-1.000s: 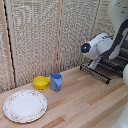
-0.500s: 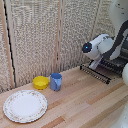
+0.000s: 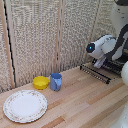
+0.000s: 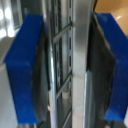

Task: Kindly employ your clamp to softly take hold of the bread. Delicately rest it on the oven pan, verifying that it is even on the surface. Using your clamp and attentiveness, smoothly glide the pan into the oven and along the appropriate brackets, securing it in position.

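We have the white boxy clamp [image 3: 100, 62] down over the flat dark oven pan of thin metal bars [image 3: 96, 73], its blue fingers [image 4: 27, 65] closed on a bar. The pan looks stiff, light and slick, so we should grip its edge bar squarely. The oven is out of view; the bread is not visible.

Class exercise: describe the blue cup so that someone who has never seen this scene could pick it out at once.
Start at the wooden table in front of the slatted wall. Toward the exterior view's left lies a large patterned plate; behind it sit two small vessels. The blue cup is the taller, upright one, beside the low yellow bowl.
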Motion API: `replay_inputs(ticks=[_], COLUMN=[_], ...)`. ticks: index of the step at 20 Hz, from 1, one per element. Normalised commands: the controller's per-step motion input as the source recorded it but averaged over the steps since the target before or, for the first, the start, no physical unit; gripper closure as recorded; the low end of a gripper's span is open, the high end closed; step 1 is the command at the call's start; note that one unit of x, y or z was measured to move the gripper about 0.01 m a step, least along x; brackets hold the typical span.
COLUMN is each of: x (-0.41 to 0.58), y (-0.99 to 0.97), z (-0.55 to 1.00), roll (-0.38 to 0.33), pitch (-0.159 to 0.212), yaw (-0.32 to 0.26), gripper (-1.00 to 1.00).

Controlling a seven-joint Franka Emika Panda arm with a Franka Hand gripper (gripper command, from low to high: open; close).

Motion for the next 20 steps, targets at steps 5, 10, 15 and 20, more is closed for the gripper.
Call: replay_inputs(ticks=[5, 10, 15, 20], x=[-0.092, -0.085, 0.009, 0.154], y=[-0.41, 0.0, 0.05, 0.34], z=[0.11, 0.29, 0.34, -0.01], roll=[0.0, 0.029, 0.051, 0.02], pitch=[-0.061, -0.085, -0.024, 0.01], yaw=[0.017, 0.004, 0.0, -0.007], gripper=[-1.0, -1.0, -1.0, -1.0])
